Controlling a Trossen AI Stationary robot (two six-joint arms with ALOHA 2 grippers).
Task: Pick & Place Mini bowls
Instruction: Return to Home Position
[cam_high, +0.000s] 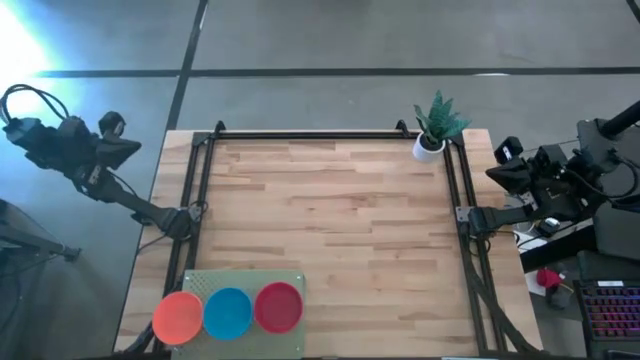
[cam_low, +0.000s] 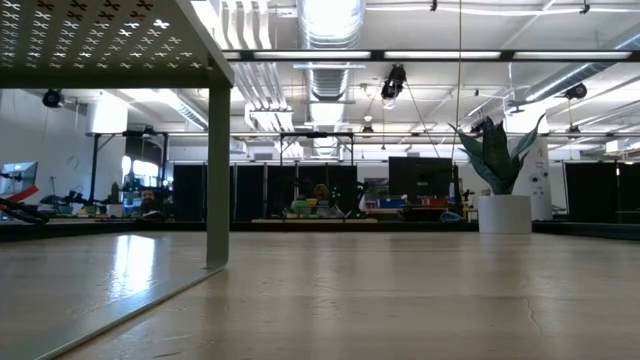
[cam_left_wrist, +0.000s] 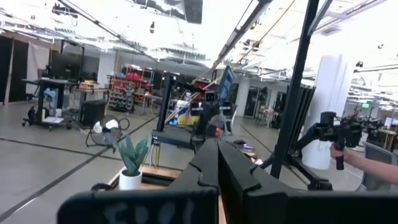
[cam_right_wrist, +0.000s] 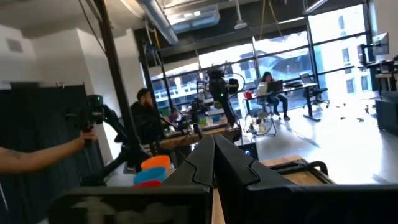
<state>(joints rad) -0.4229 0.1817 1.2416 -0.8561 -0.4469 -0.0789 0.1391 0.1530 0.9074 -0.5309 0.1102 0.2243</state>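
Observation:
In the high view three mini bowls sit in a row on a pale green perforated stand (cam_high: 245, 281) at the table's near left corner: orange (cam_high: 178, 316), blue (cam_high: 228, 311) and red (cam_high: 278, 306). Whether others are stacked under them I cannot tell. The right wrist view shows the orange bowl (cam_right_wrist: 155, 163) far off. My left gripper (cam_left_wrist: 216, 148) is shut and folded back beyond the table's left edge (cam_high: 108, 135). My right gripper (cam_right_wrist: 212, 142) is shut and parked beyond the right edge (cam_high: 505, 165). Both are far from the bowls.
A small white pot with a green plant (cam_high: 432, 135) stands at the far right corner, also seen in the low view (cam_low: 503, 212). A black frame (cam_high: 320, 136) rims the wooden table. The stand's leg (cam_low: 218, 170) rises at the low view's left. A person's hand (cam_left_wrist: 339, 149) and people (cam_right_wrist: 146, 118) show beyond the table.

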